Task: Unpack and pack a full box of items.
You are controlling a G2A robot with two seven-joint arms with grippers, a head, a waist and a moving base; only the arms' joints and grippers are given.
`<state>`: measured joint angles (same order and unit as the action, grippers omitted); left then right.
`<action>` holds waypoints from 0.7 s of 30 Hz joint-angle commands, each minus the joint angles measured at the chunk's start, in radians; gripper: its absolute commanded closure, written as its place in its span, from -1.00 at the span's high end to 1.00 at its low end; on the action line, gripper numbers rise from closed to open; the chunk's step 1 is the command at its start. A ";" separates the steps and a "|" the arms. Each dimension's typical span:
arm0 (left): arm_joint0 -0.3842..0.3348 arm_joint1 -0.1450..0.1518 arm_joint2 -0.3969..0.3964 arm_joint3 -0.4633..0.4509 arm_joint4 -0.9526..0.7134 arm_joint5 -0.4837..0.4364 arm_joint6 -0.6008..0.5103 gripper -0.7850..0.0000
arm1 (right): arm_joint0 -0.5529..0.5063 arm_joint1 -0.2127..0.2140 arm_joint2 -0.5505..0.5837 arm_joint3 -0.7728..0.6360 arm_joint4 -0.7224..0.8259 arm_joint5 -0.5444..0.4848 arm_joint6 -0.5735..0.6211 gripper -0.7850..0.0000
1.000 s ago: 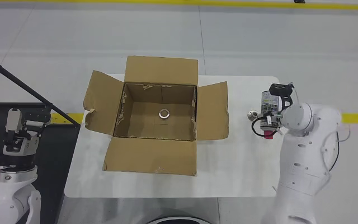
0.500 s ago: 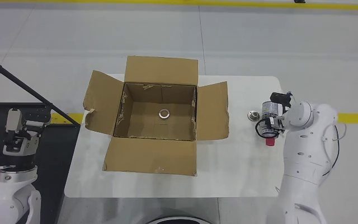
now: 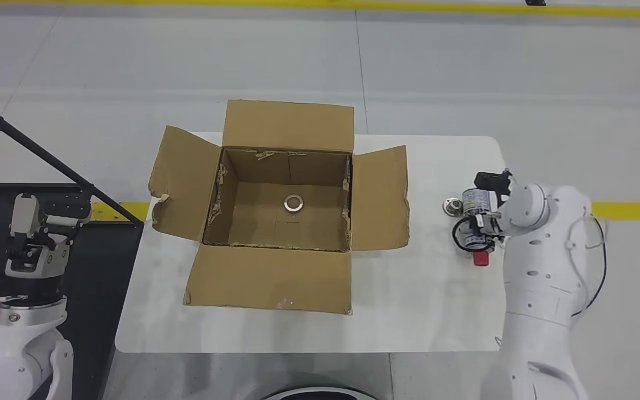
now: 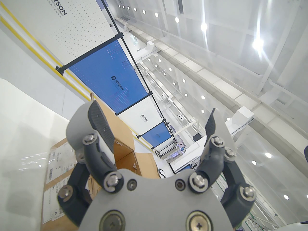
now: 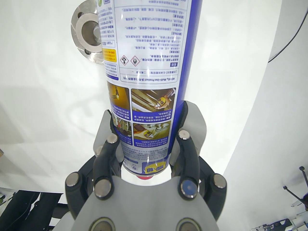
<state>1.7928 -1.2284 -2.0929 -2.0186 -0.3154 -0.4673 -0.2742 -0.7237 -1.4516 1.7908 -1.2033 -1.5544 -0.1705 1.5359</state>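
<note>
Spray can (image 5: pixel 144 49), lowered beside flange (image 5: pixel 86 29): rigid, slick, likely light; right tool (image 5: pixel 147 116) clamped near cap end; left tool (image 4: pixel 154 121) spread wide, empty.

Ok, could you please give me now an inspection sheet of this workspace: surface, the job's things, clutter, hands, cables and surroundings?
Surface: white table with rounded corners.
Job's things: cardboard box on the table, all four flaps open; small ring on its floor; spray can held near the table's right edge; metal flange lying on the table beside the can.
Clutter: nothing seen.
Hands: left hand open, holding nothing; right hand shut on the spray can.
Cables: thin black cable by the right arm.
Surroundings: grey floor with a yellow line; black frame left of the table.
</note>
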 commanded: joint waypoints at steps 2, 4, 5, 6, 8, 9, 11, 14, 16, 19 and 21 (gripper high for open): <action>0.000 0.000 0.000 0.000 0.000 0.000 0.000 1.00 | 0.003 0.005 -0.007 0.003 0.000 0.005 0.000 -0.06; 0.000 0.000 0.000 0.000 0.000 0.000 0.000 1.00 | 0.004 0.007 -0.012 -0.001 0.003 0.008 0.000 0.19; 0.000 0.000 0.000 0.000 0.000 0.000 0.000 1.00 | 0.003 0.009 -0.014 -0.006 0.005 0.013 0.000 0.33; 0.000 0.000 0.000 0.000 0.000 0.000 0.000 1.00 | 0.002 0.010 -0.017 -0.012 0.006 0.016 0.000 0.46; 0.000 0.000 0.000 0.000 0.000 0.000 0.000 1.00 | -0.002 0.013 -0.023 -0.027 0.007 0.017 0.000 0.78; 0.000 0.000 0.000 0.000 0.000 0.000 0.000 1.00 | -0.004 0.014 -0.024 -0.035 0.009 0.019 0.000 0.87; 0.000 0.000 0.000 0.000 0.000 0.000 0.000 1.00 | -0.008 0.017 -0.029 -0.047 0.015 0.021 0.000 0.95; 0.000 0.000 0.000 0.000 0.000 0.000 0.000 1.00 | -0.012 0.020 -0.043 -0.057 0.018 0.027 0.000 1.00; 0.000 0.000 0.000 0.000 0.000 0.000 0.000 1.00 | -0.011 0.022 -0.050 -0.058 0.022 0.033 0.000 1.00; 0.000 0.000 0.000 0.000 0.000 0.000 0.000 1.00 | -0.008 0.025 -0.059 -0.068 0.034 0.039 0.000 1.00; 0.000 0.000 0.000 0.000 0.000 0.000 0.000 1.00 | -0.008 0.028 -0.065 -0.075 0.038 0.044 0.000 1.00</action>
<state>1.7928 -1.2284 -2.0929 -2.0186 -0.3154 -0.4673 -0.2742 -0.7313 -1.4246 1.7278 -1.2753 -1.5175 -0.1288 1.5359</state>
